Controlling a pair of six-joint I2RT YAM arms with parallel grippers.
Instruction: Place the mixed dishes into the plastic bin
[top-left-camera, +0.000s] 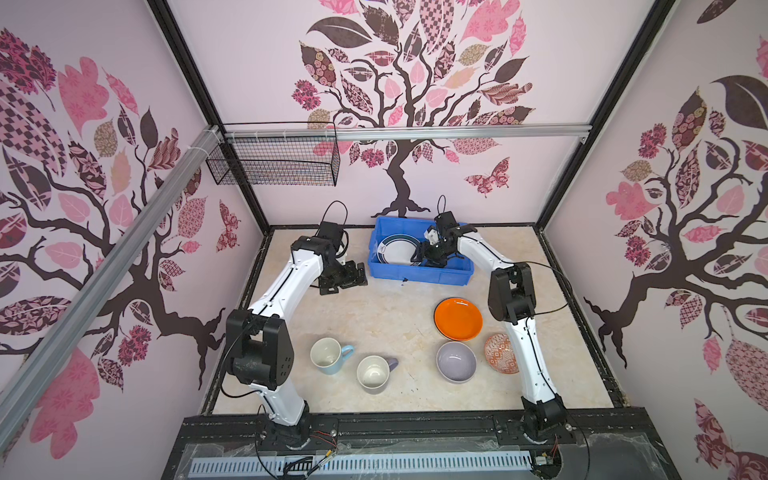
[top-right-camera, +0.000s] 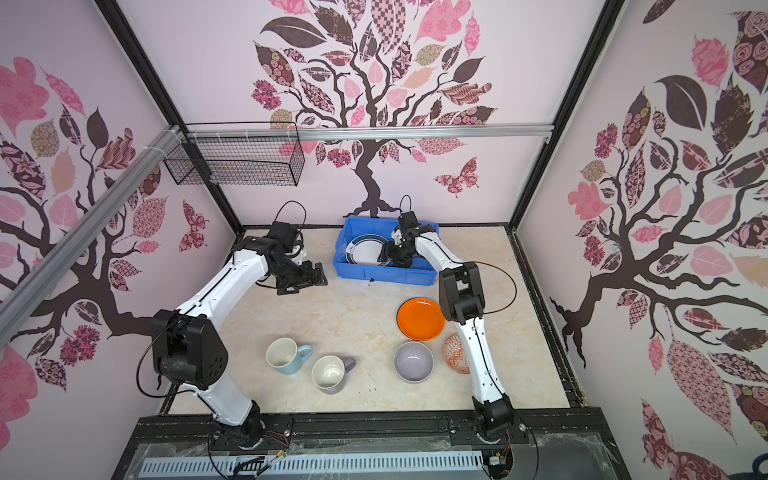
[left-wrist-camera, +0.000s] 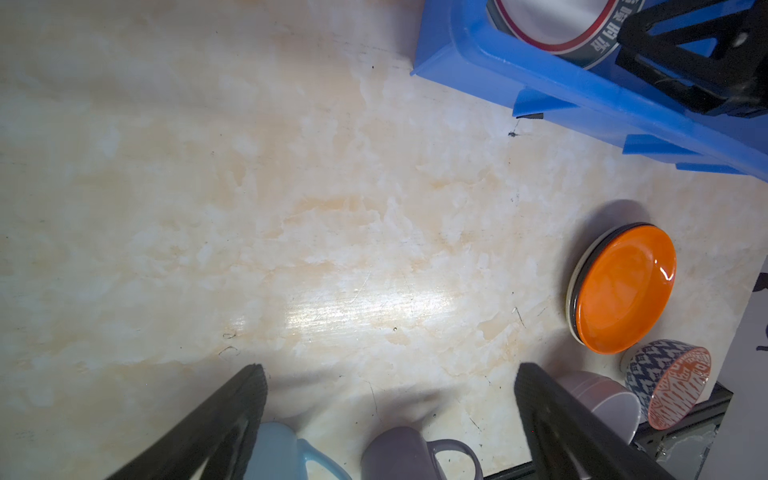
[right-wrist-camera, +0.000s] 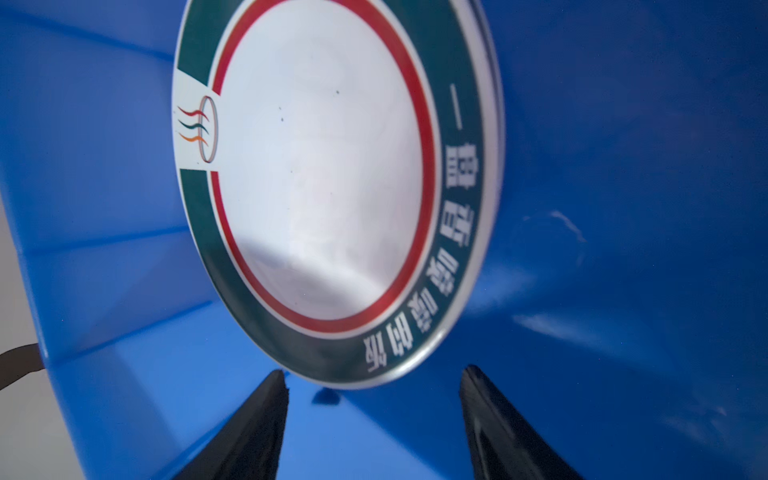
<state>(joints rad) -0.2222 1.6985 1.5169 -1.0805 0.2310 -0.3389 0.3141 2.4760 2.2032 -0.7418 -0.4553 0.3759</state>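
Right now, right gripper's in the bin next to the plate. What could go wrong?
1. The dark-rimmed plate has its edge between the fingertips of the open right gripper; a crooked retreat may drag it.
2. The right arm passes close by the patterned bowl; swinging back could knock it.

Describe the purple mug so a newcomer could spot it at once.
Find the blue bin at the back, then come forward to the two mugs near the front edge. The purple mug is the right-hand one; its neighbour, the blue mug, has a sky-blue body and handle.
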